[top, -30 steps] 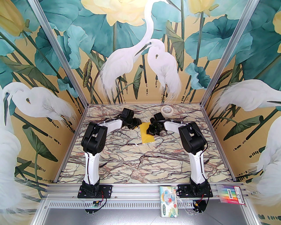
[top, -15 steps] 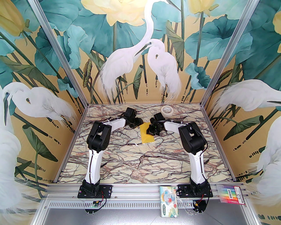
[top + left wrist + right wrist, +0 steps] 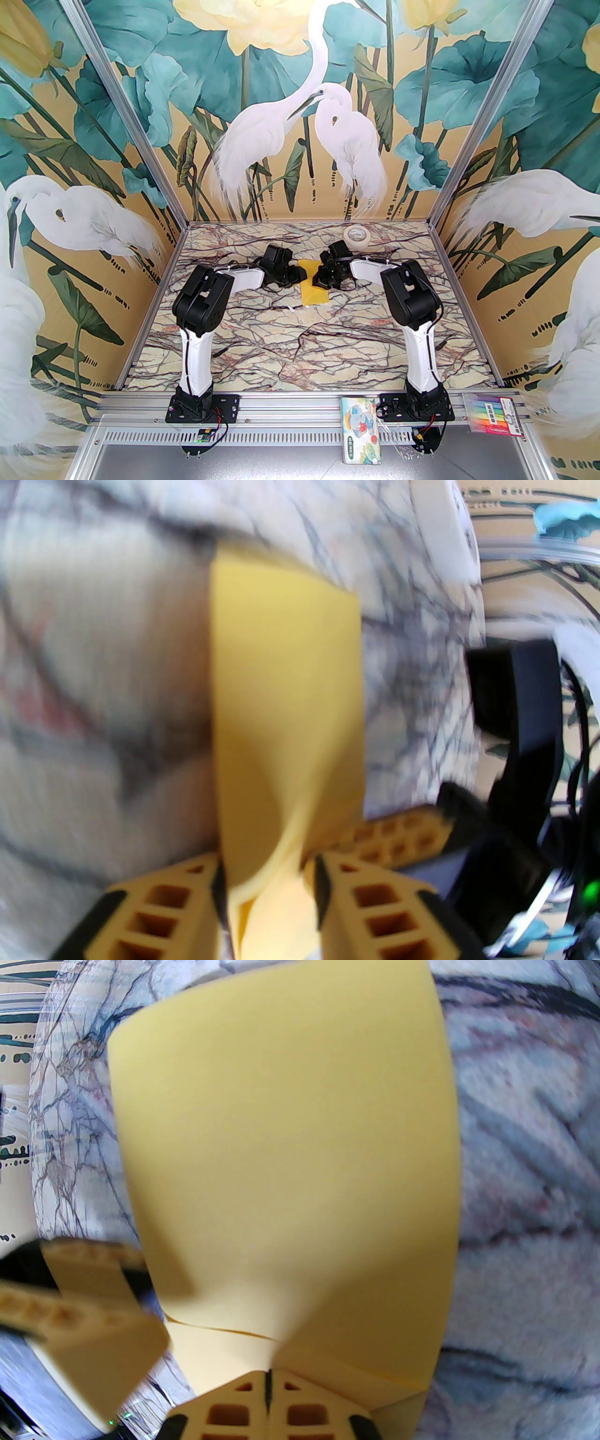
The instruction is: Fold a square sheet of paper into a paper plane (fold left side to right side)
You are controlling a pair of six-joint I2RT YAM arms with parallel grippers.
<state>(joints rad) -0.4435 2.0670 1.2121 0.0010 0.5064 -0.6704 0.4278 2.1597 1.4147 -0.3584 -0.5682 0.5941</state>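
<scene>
The square sheet of paper [image 3: 313, 291] is bright yellow and lies mid-table, bent into a loose fold. My right gripper [image 3: 321, 281] sits at its right edge. In the right wrist view that gripper [image 3: 268, 1377] is shut on the sheet [image 3: 290, 1147], whose upper layer bulges away from it. My left gripper [image 3: 300, 274] is at the sheet's left side. In the left wrist view it [image 3: 269, 869] stands part open, and a curled edge of the paper [image 3: 286, 667] runs between its fingers. The left gripper's fingers [image 3: 93, 1325] also appear in the right wrist view, beside the sheet. No paper plane is in sight.
A cream tape roll [image 3: 356, 234] stands at the back of the marble table [image 3: 300, 347], just behind the right arm. A tissue pack [image 3: 362, 431] and a marker pack [image 3: 492, 415] rest on the front rail.
My left arm swung its elbow right, then back left. Its gripper came nearer and slightly right, onto the paper's left edge. The right arm and gripper stayed put.
</scene>
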